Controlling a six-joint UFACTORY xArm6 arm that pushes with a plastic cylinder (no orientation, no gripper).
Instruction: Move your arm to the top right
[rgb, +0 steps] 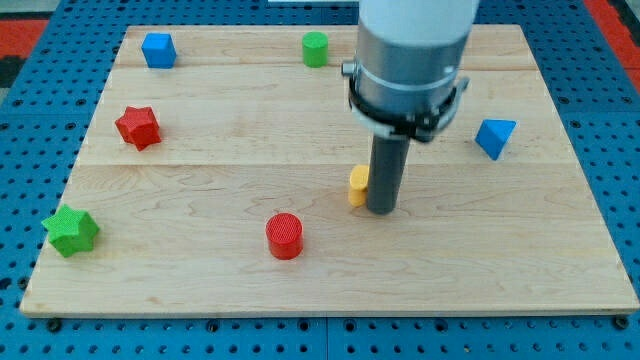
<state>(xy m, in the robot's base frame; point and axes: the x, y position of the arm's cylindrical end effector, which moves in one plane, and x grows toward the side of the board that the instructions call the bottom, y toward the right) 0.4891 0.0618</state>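
My tip (382, 209) rests on the wooden board (200, 270) a little right of its middle. A small yellow block (357, 185) sits against the rod's left side, partly hidden by it. A blue triangular block (494, 136) lies to the upper right of my tip. A green cylinder (315, 48) stands near the view's top, left of the arm. A red cylinder (285, 236) lies to the lower left of my tip.
A blue cube (158, 49) sits at the top left. A red star (138, 127) lies at the left. A green star (71, 231) lies at the bottom left corner. The arm's grey body (412, 50) covers the board's top middle-right.
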